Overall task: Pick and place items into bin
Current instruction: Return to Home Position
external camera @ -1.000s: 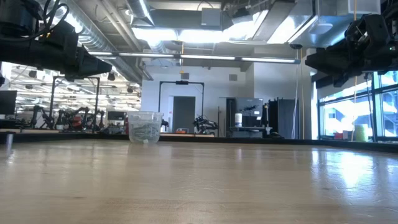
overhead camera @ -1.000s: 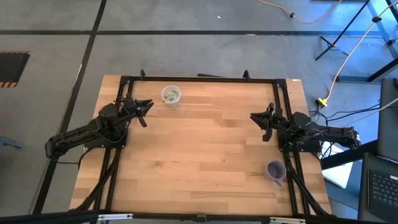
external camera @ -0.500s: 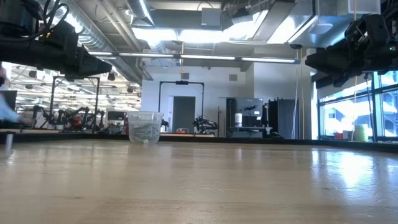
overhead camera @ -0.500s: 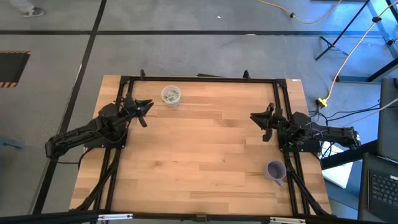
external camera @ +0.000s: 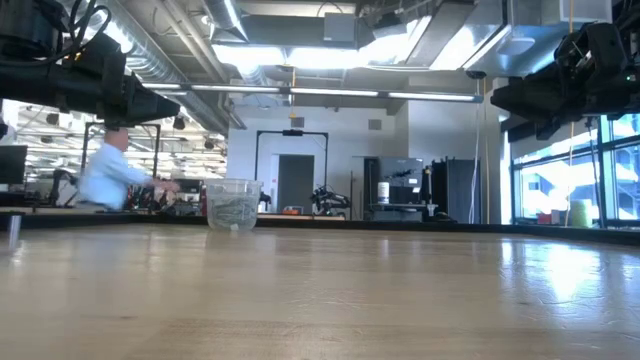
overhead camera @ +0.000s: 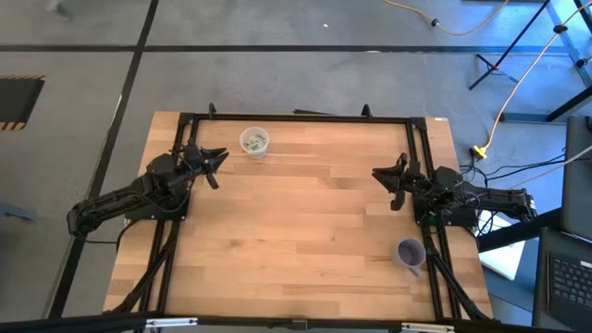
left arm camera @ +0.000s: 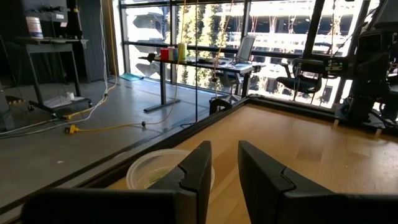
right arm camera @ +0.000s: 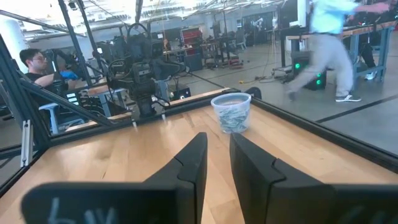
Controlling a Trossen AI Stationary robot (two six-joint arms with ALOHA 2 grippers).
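The clear cup [overhead camera: 254, 141] stands upright on its base near the table's far edge, left of the middle. Pale green and white packets [right arm camera: 232, 118] lie piled inside it; no packets show on the tabletop. My left gripper [overhead camera: 222, 164] hovers above the table just left of the cup and nearer than it, fingers a narrow gap apart [left arm camera: 224, 167]. My right gripper [overhead camera: 377, 175] hovers at the table's right side, pointing toward the cup across the table, fingers also a narrow gap apart [right arm camera: 218, 163]. Both hold nothing.
A purple translucent cup [overhead camera: 410, 253] stands near the table's right near corner. Black frame rails [overhead camera: 296, 117] run along the far edge and both sides. Bare wood [overhead camera: 296, 231] lies between the arms. A person [external camera: 112, 175] moves behind the far edge; another sits [right arm camera: 37, 62] beyond the table.
Both arms and both cups have kept still. A person has walked into the low view in the room behind the table's far edge, at the left.
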